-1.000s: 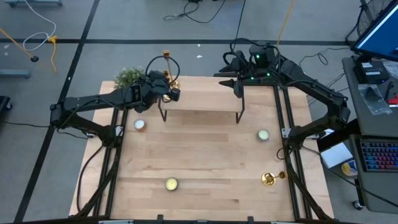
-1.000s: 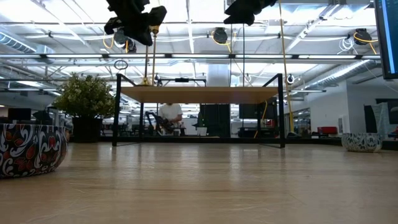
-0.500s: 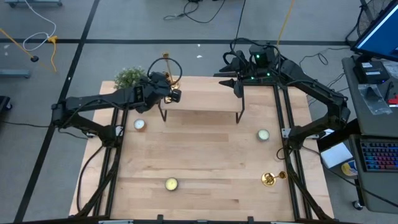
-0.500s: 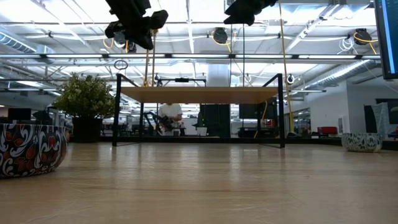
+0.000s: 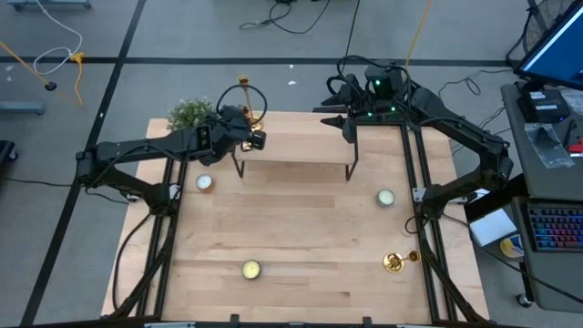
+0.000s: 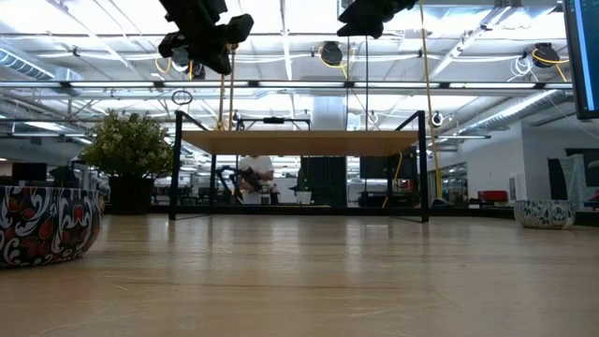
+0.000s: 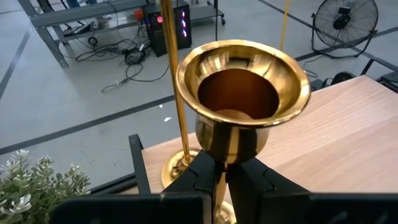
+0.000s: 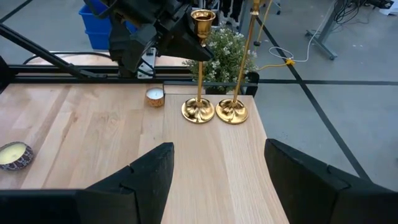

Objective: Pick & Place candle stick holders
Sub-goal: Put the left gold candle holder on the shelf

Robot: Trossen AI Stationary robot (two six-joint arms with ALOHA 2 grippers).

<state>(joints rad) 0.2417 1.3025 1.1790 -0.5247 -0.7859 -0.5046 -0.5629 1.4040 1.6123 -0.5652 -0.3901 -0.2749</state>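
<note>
The left gripper is clamped on the stem of a short candlestick, just under its cup, over the shelf's left end at about eleven o'clock on the table. In the right wrist view that candlestick stands upright with its base on the shelf top, touching or almost touching the base of a taller candlestick just beside it. So two of the three holders are up on the shelf — one standing free, one down but not yet let go.

The plant sits off the shelf's left end at about ten o'clock. A tin candle lies below it at nine, another tin candle near seven, and a last tin candle at about three.

The right gripper hangs with its fingers spread and nothing between them, over the shelf's right end at about one o'clock.

The third candlestick stands upright near the table's right edge at about four o'clock, well apart from both arms. By my reading, what is left is to release the short one, then fetch this last one and set it on the shelf with the others.
</note>
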